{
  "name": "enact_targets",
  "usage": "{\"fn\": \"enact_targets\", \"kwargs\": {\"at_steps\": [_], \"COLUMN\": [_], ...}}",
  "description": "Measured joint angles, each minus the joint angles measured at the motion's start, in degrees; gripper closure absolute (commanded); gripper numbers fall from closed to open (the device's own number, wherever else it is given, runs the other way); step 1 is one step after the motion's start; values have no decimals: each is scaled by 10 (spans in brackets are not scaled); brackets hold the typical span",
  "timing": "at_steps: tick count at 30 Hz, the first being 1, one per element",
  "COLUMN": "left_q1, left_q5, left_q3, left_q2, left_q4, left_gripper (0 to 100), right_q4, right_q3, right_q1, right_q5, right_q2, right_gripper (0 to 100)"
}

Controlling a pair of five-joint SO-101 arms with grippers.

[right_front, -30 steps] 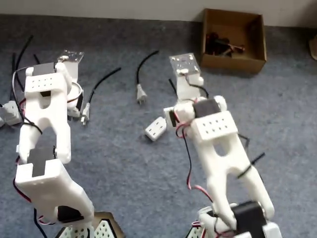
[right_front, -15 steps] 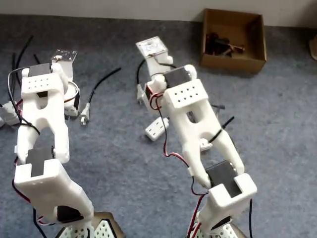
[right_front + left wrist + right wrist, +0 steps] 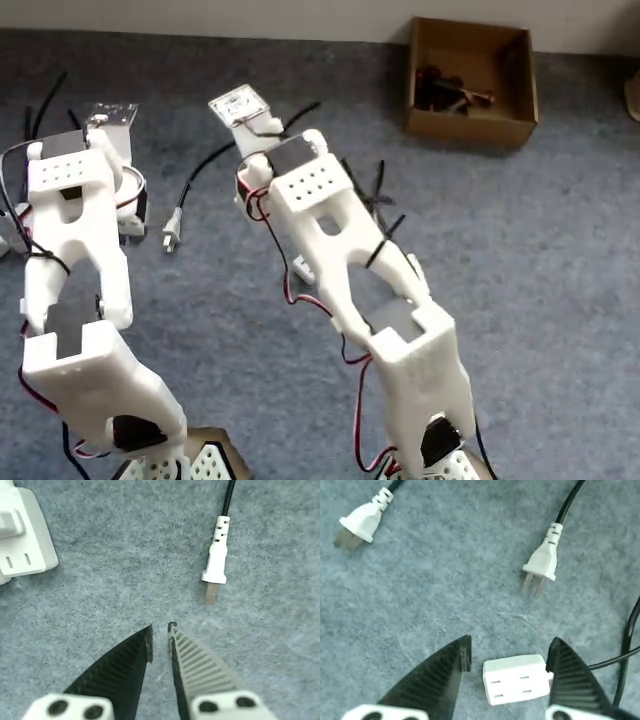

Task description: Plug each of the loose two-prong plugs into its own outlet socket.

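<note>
Looks like a grab on the socket block (image 3: pixel 517 679) with the right pincer (image 3: pixel 510 654): spread wide, empty, one finger either side of the block, no contact yet. Close on the two short end faces, low and square, and keep the slotted face clear. Mind the black cable (image 3: pixel 625 640) just beside one finger; don't trap it.

Barely ajar on the left pincer (image 3: pixel 160 629), thin gap between the tips, nothing held, over bare tabletop (image 3: pixel 115 555). Near it, off to one side, a loose plug (image 3: pixel 216 562) lying on the fabric, prong end toward the pincer side. Open wider first, then take it by the moulded body, never the prongs or cord. Line the blades up with the slots and push straight in, no rocking.

Ahead of the right pincer, a far plug (image 3: pixel 362 521) and a near plug (image 3: pixel 542 561), well apart, both loose. Second socket block (image 3: pixel 27 550) beyond the left pincer, apart from it.

Materials:
- Hard smooth white plastic on blocks and plugs. Boxy block, rounded corners, likely to skate under a weak pinch.
- Ribbed necks on the plugs, thin flat bare-metal blades.
- Springy black cords, likely to tug plugs off line.
- Grey short-pile fabric on the tabletop, probably decent friction.
- Ribbed pincer fingers tapering to points.
</note>
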Motion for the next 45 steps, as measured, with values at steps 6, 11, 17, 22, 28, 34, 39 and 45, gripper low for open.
{"fn": "enact_targets", "kwargs": {"at_steps": [6,11,17,22,28,34,39,45], "left_q1": [-6,-8,-8,-8,-8,-8,-8,-8], "left_q5": [0,0,0,0,0,0,0,0], "left_q3": [0,0,0,0,0,0,0,0], "left_q2": [0,0,0,0,0,0,0,0], "left_q4": [0,0,0,0,0,0,-8,-8], "left_gripper": [937,937,937,937,937,937,937,937], "right_q4": [9,9,10,10,10,10,10,11], "right_q3": [-115,-200,-281,-341,-386,-458,-502,-520], "right_q1": [-3,-3,-3,7,15,22,25,26], "right_q5": [-1,-1,-4,-4,-4,-4,-4,-4], "right_q2": [90,156,221,269,324,365,389,410], "right_gripper": [749,749,749,749,749,784,872,872]}}
